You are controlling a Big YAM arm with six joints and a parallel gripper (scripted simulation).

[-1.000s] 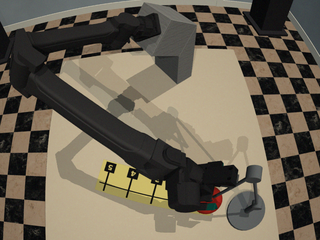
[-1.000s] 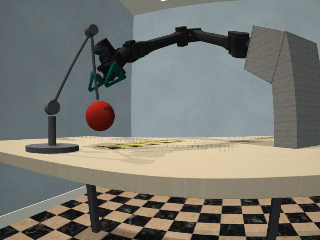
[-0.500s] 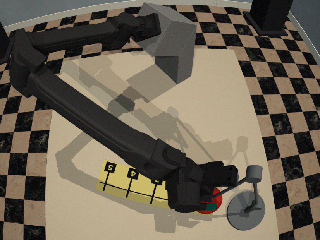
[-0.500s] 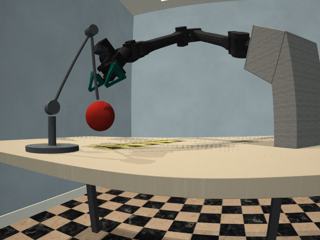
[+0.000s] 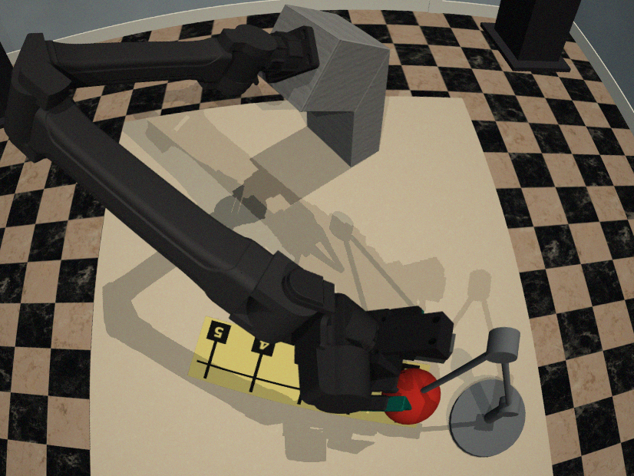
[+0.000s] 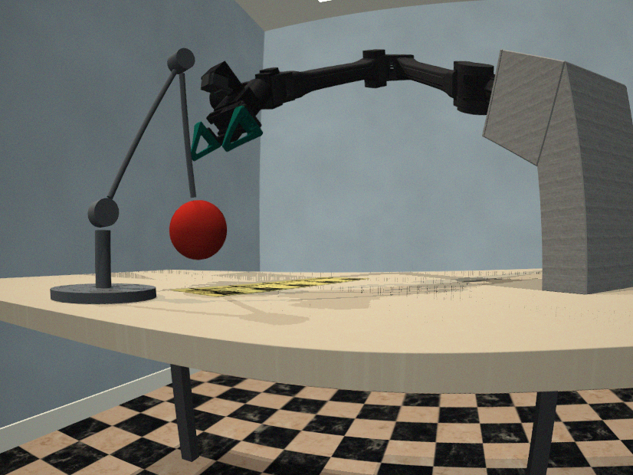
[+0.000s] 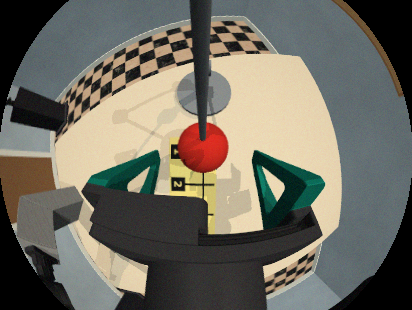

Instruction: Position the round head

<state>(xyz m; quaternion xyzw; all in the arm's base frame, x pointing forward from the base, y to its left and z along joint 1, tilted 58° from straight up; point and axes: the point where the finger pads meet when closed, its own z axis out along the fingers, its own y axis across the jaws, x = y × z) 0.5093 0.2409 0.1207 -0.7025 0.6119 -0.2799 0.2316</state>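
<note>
The lamp's grey round foot [image 5: 468, 435] [image 6: 102, 293] [image 7: 222, 91] stands on the bench [image 5: 435, 179] [image 6: 358, 332]. Its lower arm rises to a high elbow [image 5: 504, 344] [image 6: 181, 60]. From there a thin rod [image 6: 188, 142] [image 7: 201, 29] hangs down to the red round head [image 5: 417, 407] [image 6: 198, 228] [image 7: 202, 147]. The head hangs clear above the foot end of the yellow strip [image 5: 230, 358] [image 6: 265, 286] [image 7: 178, 183], about over mark 1. Labels 5 and 4 show in the top view; my arm hides the others. My gripper [image 6: 214, 145] [image 7: 206, 155] is open and empty, just beside the rod above the head, not touching it.
The grey pedestal [image 5: 348, 77] [image 6: 577, 178] that carries my arm stands at the far end of the bench. A black column [image 5: 537, 31] stands on the checkered floor beyond the bench. The foot sits near the bench's edge.
</note>
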